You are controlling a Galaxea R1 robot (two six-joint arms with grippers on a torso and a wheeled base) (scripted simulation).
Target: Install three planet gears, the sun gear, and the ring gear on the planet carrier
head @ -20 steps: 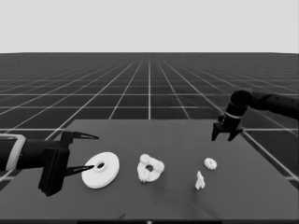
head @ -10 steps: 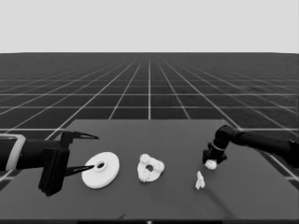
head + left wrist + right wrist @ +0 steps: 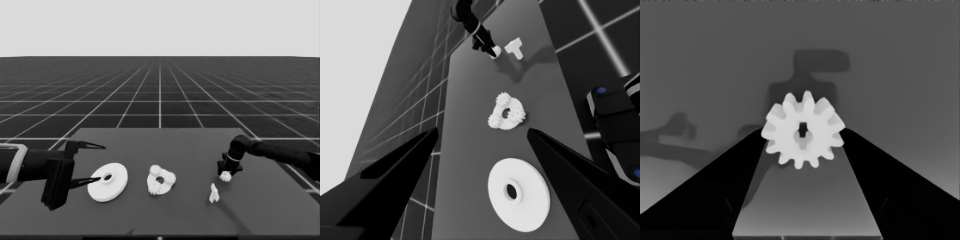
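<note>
**Last small gear being taken; larger round part not yet placed**

The right gripper is down at the table on its right side, and its two black fingers pinch a small white toothed gear between their tips; both tips touch the teeth. Just beside these fingers, nearer to the camera, stands the thin white piece.

The smaller white round part with the wide hole lies at the middle of the table, well apart from the right fingers. Three small white gears seem to sit already on it around the hole. By my judgement one gear, the one now pinched, is left to put on.

The larger flat white round part lies just beside the lower tip of the left gripper, whose fingers are spread and hold nothing. This part must go on top last.
</note>
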